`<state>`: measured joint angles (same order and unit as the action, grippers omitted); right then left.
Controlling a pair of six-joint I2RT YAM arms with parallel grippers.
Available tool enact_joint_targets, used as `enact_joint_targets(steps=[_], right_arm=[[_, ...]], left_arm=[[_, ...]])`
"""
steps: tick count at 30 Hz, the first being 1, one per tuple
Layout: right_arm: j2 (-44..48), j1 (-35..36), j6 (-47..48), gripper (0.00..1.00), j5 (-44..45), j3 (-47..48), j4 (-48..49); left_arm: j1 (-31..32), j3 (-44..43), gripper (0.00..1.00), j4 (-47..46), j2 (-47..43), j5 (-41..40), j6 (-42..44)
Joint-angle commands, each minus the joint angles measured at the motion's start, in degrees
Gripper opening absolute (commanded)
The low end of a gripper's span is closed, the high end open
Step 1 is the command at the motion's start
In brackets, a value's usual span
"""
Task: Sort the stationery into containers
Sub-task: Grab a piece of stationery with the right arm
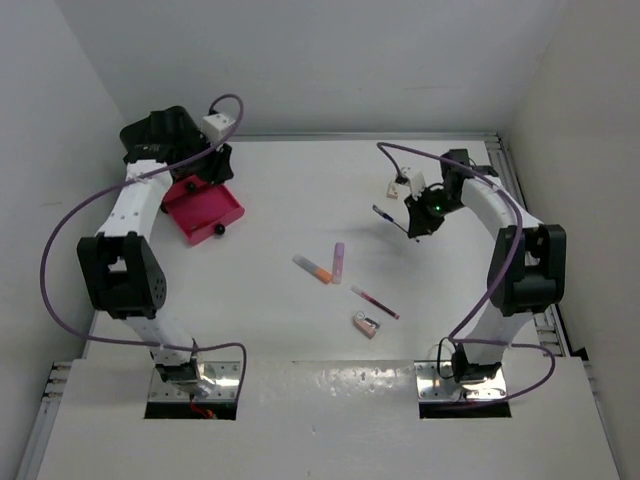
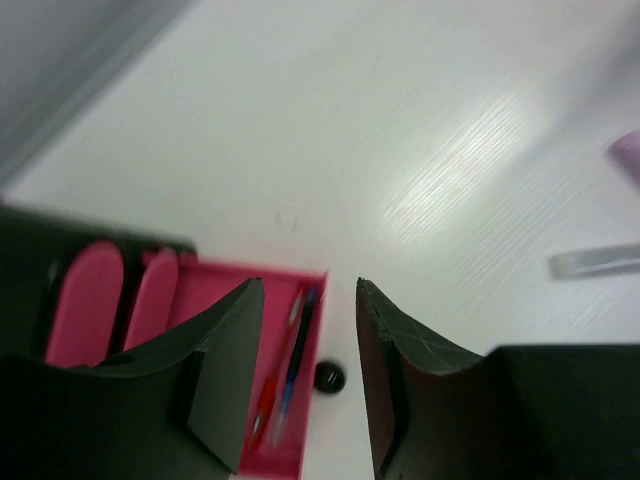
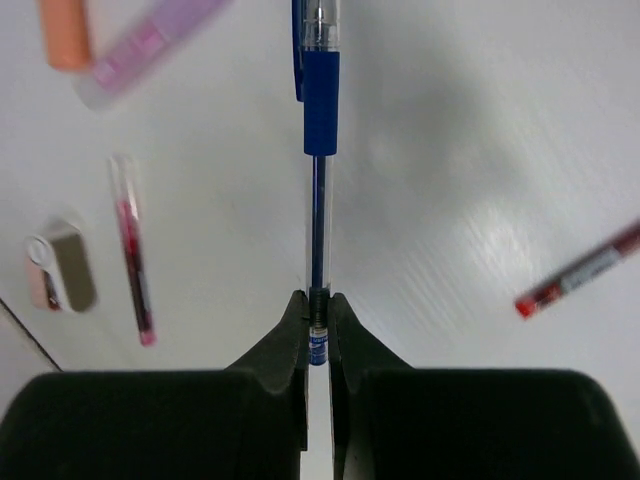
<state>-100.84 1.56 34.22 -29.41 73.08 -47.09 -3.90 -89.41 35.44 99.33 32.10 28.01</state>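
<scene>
Right wrist cam: my R gripper [image 3: 317, 300] is pinched tight on blue pen [image 3: 320, 150]. L gripper [image 2: 310, 285] has jaws apart over pink drawer [image 2: 270, 272] w/ pens [image 2: 288, 365] inside. On table [image 1: 270, 340], mid-area, I see lilac marker [image 1: 338, 262] & red pen [image 1: 375, 302].

White arms [image 1: 130, 205], black end effectors [image 2: 310, 290] [image 3: 318, 300], purple cables [image 1: 43, 268]

1. Left gripper [image 2: 308, 290] hangs with its jaws spread apart.
2. Under it sits an open pink drawer [image 2: 200, 290], red pen [image 2: 275, 380] and blue pen [image 2: 297, 350] side by side inside.
3. Little black knob [image 2: 329, 377] on the front, black cabinet [image 2: 30, 240] at left.
4. Blurry lilac marker [image 2: 630, 155] at the right edge of the white tabletop [image 2: 400, 150].
</scene>
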Motion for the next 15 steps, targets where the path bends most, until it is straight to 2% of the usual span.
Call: enact_joint_targets(steps=[1, 3, 7, 9, 12, 15], right_arm=[[1.4, 5.2, -7.4, 0.0, -5.9, 7.5, -2.2], [-0.4, 6.6, -10.6, 0.0, -7.7, 12.5, -5.0], [-4.7, 9.7, -13.5, 0.0, -16.3, 16.5, -13.0], [-5.5, 11.5, -15.2, 0.0, -18.0, 18.2, -14.1], [-6.8, 13.6, -15.9, 0.0, -20.9, 20.7, -17.7], [-8.1, 15.4, -15.4, 0.0, -22.1, 23.4, -21.8]], left_arm=[[8.2, 0.2, 0.48, -5.9, -8.9, 5.9, -3.3], [14.5, 1.2, 0.48, -4.9, -10.9, 3.1, 1.4], [26.5, 8.0, 0.46, -5.1, -17.2, -2.0, 17.6], [29.7, 10.9, 0.44, -6.2, -20.0, -3.9, 23.6], [35.7, 15.7, 0.42, -8.0, -22.2, -5.4, 28.8], [38.8, 17.4, 0.42, -8.4, -22.4, -6.3, 32.7]])
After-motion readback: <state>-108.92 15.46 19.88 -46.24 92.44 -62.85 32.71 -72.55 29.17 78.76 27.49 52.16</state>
